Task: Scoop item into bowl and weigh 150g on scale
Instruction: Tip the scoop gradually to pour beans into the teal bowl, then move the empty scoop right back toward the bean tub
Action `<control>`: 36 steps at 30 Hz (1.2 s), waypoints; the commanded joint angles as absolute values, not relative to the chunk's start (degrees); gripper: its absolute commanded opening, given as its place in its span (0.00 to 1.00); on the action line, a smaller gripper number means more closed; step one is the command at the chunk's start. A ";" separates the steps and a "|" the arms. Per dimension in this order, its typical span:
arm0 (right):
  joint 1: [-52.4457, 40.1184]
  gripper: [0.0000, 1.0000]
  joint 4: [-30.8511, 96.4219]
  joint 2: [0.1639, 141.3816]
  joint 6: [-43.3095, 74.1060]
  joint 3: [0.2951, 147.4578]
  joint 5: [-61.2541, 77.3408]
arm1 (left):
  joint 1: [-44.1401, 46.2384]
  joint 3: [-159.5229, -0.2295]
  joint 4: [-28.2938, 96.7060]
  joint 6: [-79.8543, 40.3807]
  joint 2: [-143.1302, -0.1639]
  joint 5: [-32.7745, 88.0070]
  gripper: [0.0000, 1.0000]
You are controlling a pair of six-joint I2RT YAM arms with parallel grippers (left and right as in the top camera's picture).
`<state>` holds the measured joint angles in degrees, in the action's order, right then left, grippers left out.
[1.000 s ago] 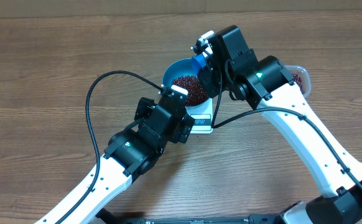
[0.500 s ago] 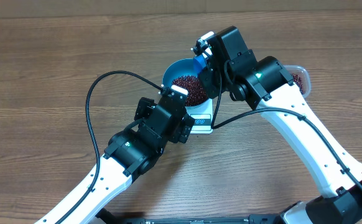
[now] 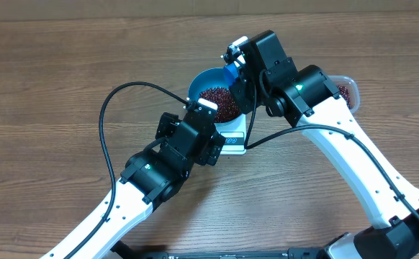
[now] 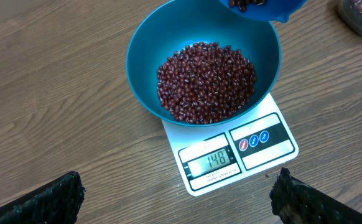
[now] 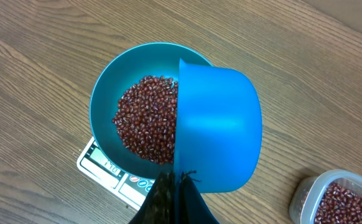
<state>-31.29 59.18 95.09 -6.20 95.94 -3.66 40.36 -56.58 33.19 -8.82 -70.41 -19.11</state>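
The blue bowl [image 4: 140, 56] stands on the white scale [image 4: 265, 155], whose display reads 148. A heap of red-brown beans [image 4: 206, 81] fills the bowl's bottom. My right gripper [image 5: 178, 186] is shut on the handle of a small blue scoop [image 5: 215, 124], held tilted over the bowl's [image 5: 106, 93] right rim. A few beans show in the scoop [image 4: 262, 7]. My left gripper [image 4: 178, 196] hangs open just in front of the scale, with nothing between its fingers [image 4: 50, 199]. From overhead, the bowl [image 3: 202, 80] and scale [image 3: 232, 140] lie between both arms.
A clear plastic tub [image 5: 333, 199] of more beans stands to the right of the bowl, partly behind the right arm [image 3: 303, 93] in the overhead view. The left arm [image 3: 166, 158] reaches in from the lower left, its black cable looping over the wood table [image 3: 65, 86].
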 commanded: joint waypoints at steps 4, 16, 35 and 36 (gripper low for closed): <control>-31.77 0.04 58.83 93.38 -6.09 97.89 -4.40 | 40.14 -57.91 32.99 -8.84 -70.39 -19.46 1.00; -31.81 0.04 59.53 93.38 -5.69 97.84 -4.43 | 40.14 -57.91 32.99 -8.84 -70.39 -19.46 1.00; -23.90 0.04 56.60 93.38 3.60 97.86 17.06 | 40.14 -57.91 32.99 -8.84 -70.39 -19.46 0.99; -22.17 0.04 56.03 93.38 4.56 97.86 19.62 | 40.14 -57.91 32.99 -8.82 -70.39 -19.46 1.00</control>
<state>-27.33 57.43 95.09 0.10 95.94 8.73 40.36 -56.58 33.19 -8.82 -70.41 -19.11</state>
